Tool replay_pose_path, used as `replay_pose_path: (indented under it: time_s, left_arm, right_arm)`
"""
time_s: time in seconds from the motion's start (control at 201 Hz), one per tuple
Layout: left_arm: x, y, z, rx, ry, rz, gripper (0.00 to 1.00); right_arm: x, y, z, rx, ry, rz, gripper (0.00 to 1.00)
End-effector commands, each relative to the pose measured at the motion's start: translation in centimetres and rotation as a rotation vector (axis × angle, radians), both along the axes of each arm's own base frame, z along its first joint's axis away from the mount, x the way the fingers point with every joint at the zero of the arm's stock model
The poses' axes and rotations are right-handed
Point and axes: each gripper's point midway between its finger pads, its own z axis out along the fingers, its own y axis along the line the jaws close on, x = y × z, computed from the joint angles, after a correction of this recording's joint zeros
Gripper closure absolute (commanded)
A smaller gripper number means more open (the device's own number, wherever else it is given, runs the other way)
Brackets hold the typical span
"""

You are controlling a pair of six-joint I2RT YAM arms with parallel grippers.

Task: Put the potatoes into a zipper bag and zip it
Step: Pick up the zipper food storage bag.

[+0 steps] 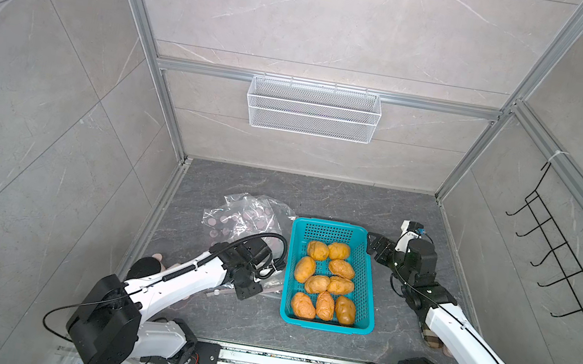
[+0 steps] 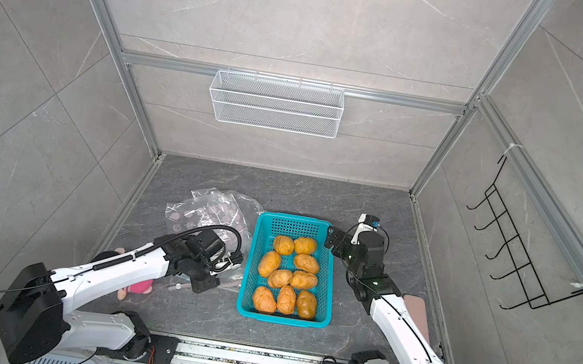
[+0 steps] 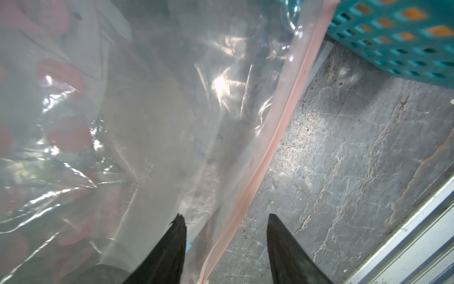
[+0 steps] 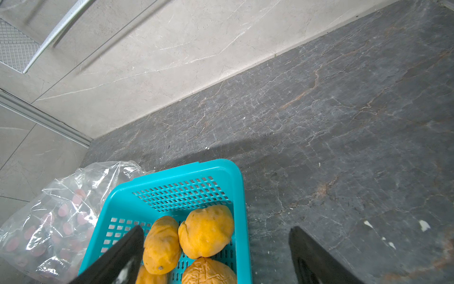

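at the far left of the dark stone desk (image 1: 319, 199), a pink plush toy (image 2: 140, 287) lies half hidden under the left arm. just beyond it sits the zipper bag (image 1: 245, 215), clear crumpled film with pink dots, lying flat beside the left wall of the basket. the left jaws hang low over the bag's near edge. in the left wrist view they stand apart, with the bag's pink zip strip (image 3: 282, 123) running between them and not pinched. next comes the teal slotted basket (image 1: 330, 224), upright on the desk. all nine potatoes (image 1: 326, 279) lie inside it, orange-tan and wrinkled, packed toward the near end and touching one another; none is in the bag. the right jaws hover at the basket's far right corner, spread wide and holding nothing, with one finger over the basket and the other over bare desk. a black hook rack (image 1: 562, 265) hangs on the right wall.
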Motion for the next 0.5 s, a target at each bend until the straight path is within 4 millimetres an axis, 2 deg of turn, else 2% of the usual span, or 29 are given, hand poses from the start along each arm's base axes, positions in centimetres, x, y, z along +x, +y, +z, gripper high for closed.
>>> replay_pose_path:
  time_s: [0.0,0.149,0.229,0.498]
  left_arm:
    - [0.6,-0.1,-0.3,0.027,-0.011,-0.019,0.52]
    - [0.6,0.3,-1.6,0.097,0.052,-0.004,0.61]
    - [0.7,0.5,-2.1,0.119,0.066,0.003,0.62]
    - [1.2,0.8,-2.6,0.147,0.056,0.017,0.68]
  right_arm:
    - [0.1,0.3,0.2,0.017,-0.007,0.006,0.08]
    - [0.2,0.4,-0.1,0.025,0.003,0.005,0.07]
    - [0.2,0.4,-0.1,0.027,0.004,0.008,0.07]
    - [0.1,0.3,0.1,0.021,-0.001,0.007,0.07]
